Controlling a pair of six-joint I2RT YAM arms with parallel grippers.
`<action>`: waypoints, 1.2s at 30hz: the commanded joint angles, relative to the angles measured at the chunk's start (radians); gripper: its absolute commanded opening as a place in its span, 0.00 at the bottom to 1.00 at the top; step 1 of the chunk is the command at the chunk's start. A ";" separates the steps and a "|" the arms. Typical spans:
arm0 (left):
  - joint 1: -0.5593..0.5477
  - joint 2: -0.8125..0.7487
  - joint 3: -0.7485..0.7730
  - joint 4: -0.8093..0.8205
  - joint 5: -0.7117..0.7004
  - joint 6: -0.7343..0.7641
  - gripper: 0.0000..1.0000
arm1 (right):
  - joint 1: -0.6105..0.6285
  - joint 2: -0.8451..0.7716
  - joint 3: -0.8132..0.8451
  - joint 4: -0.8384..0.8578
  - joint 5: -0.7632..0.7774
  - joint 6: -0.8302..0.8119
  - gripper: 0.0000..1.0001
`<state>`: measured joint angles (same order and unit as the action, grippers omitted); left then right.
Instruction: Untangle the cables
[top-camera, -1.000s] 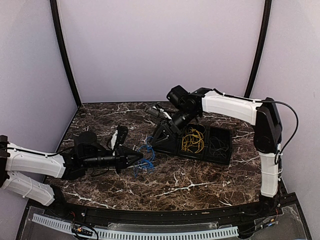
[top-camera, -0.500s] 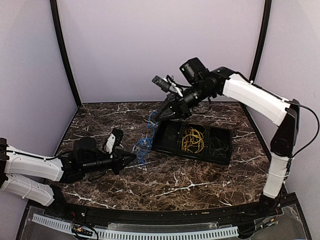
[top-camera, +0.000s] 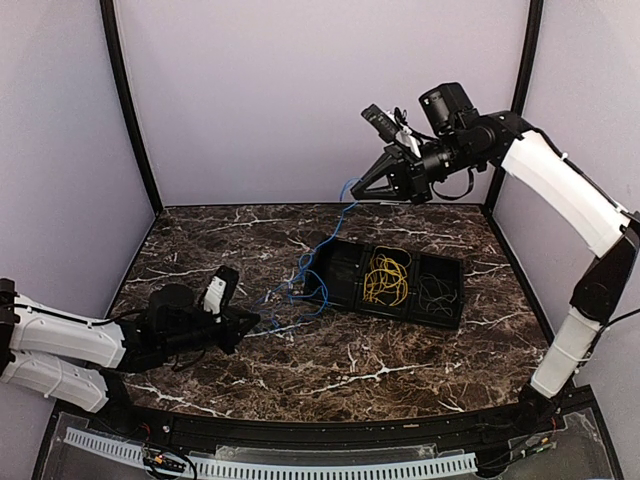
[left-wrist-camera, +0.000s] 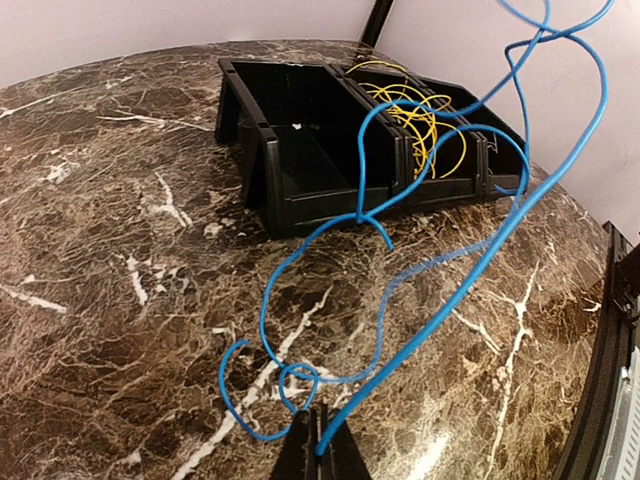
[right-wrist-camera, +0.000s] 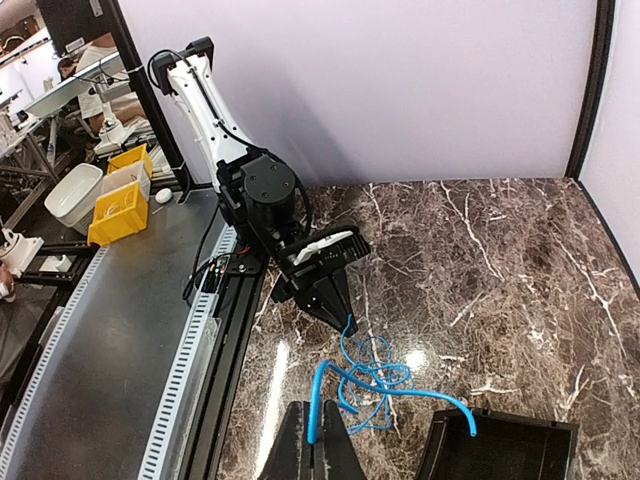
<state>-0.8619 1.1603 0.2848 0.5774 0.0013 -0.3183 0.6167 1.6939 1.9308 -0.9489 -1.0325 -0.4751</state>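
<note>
Your right gripper (top-camera: 352, 192) has shot up! A second ago it sat low at the left end of the black tray (top-camera: 345, 270), and now it hangs high above the table (top-camera: 400, 360), at the tray's 12 o'clock. Its jaws are pressed together on the top end of one blue cable (right-wrist-camera: 365, 382). Your left gripper (top-camera: 252, 320) has slid back toward 8 o'clock and hovers low over the marble, its fingers pinching a second blue cable.

The blue cables were a loose tangle between the two grippers. Now they stretch in a long slack tangle from 8 o'clock up to 12, still looped over the tray's left corner.

Count with me: two grippers and one tray with three compartments. The left compartment is bare, yellow cables (top-camera: 385, 278) fill the middle and dark grey cables (top-camera: 435, 290) the right. There are two blue cables, but I can't count the strands in either bundle.
</note>
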 joint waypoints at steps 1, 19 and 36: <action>0.003 -0.026 -0.034 -0.070 -0.130 -0.028 0.00 | -0.064 -0.062 0.049 0.006 -0.039 0.002 0.00; 0.052 -0.090 -0.199 -0.223 -0.224 -0.420 0.00 | -0.390 -0.121 0.009 0.845 -0.219 0.702 0.00; 0.052 -0.204 -0.228 -0.183 -0.212 -0.389 0.00 | -0.321 -0.010 0.111 0.835 -0.093 0.663 0.00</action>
<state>-0.8143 0.9623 0.0753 0.3840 -0.2028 -0.7185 0.2588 1.6852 1.9762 -0.1635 -1.1622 0.2062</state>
